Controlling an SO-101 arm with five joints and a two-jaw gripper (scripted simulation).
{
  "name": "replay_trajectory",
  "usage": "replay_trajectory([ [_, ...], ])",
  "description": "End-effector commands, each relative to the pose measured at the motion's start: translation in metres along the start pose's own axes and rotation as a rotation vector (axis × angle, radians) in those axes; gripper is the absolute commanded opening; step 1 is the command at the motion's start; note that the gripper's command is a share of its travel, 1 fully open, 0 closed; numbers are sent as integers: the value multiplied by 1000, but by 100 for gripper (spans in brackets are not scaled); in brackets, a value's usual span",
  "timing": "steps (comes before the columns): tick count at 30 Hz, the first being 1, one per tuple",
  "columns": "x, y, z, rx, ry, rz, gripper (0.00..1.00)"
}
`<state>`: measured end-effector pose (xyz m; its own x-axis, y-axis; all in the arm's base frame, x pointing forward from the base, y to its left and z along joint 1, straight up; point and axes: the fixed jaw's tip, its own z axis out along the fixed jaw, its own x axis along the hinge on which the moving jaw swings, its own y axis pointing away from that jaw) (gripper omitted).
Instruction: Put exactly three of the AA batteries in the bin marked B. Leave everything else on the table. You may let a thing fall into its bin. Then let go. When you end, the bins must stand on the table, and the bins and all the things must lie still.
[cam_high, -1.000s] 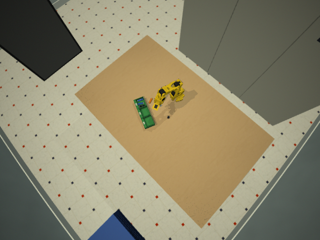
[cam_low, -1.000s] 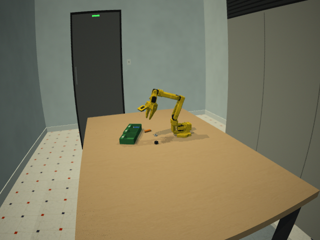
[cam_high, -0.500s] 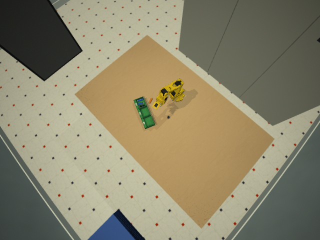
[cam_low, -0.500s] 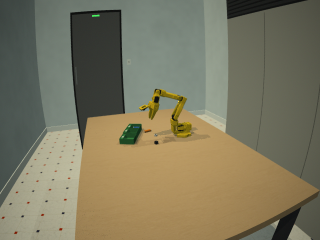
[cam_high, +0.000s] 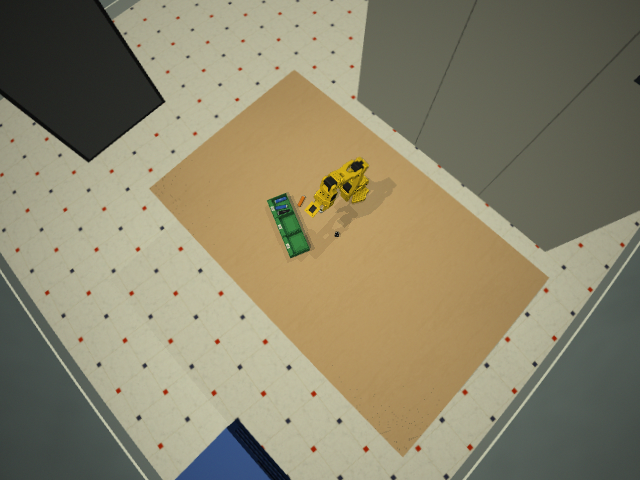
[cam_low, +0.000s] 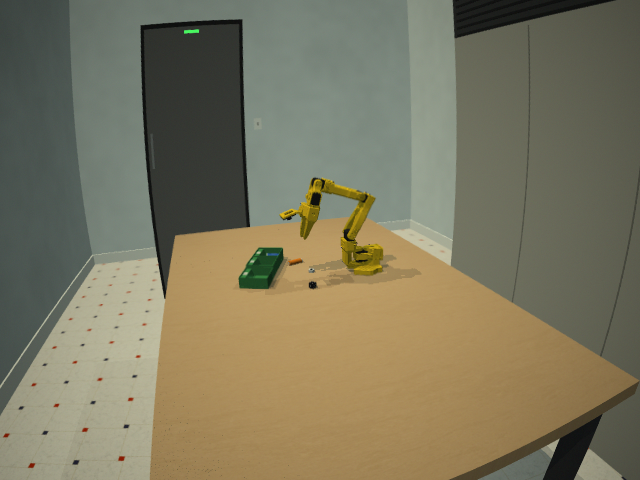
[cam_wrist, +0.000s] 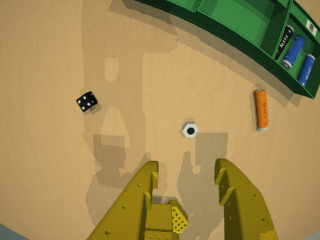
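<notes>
Hovering my claw, slightly parted and gripping nothing, above the bench.
Top: three batteries are lying in the green end bin. Wrist: I'm seeing an orange battery lying outside.

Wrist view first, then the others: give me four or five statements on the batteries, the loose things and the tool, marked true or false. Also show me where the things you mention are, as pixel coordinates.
1. The tool (cam_high: 321, 207) (cam_low: 305, 237) (cam_wrist: 187, 162) grips a battery. False: it is open, with nothing between its fingers.
2. The green bin row (cam_high: 299, 253) (cam_low: 253, 282) (cam_wrist: 270, 67) has three batteries in one end compartment. True.
3. All three are blue. False: one is black (cam_high: 283, 212) (cam_wrist: 285, 41).
4. The orange battery (cam_high: 301, 201) (cam_low: 295, 261) (cam_wrist: 261, 110) lies outside the bins. True.
5. The die (cam_high: 336, 234) (cam_low: 312, 284) (cam_wrist: 87, 101) is white. False: it is black with white pips.
</notes>
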<state>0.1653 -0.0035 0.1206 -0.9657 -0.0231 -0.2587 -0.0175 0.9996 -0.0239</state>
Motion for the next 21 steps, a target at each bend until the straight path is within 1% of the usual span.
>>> replay_trajectory([
  [1,0,2,-4,-2,-20,14,16],
  [21,1,2,-4,-3,-20,20,16],
])
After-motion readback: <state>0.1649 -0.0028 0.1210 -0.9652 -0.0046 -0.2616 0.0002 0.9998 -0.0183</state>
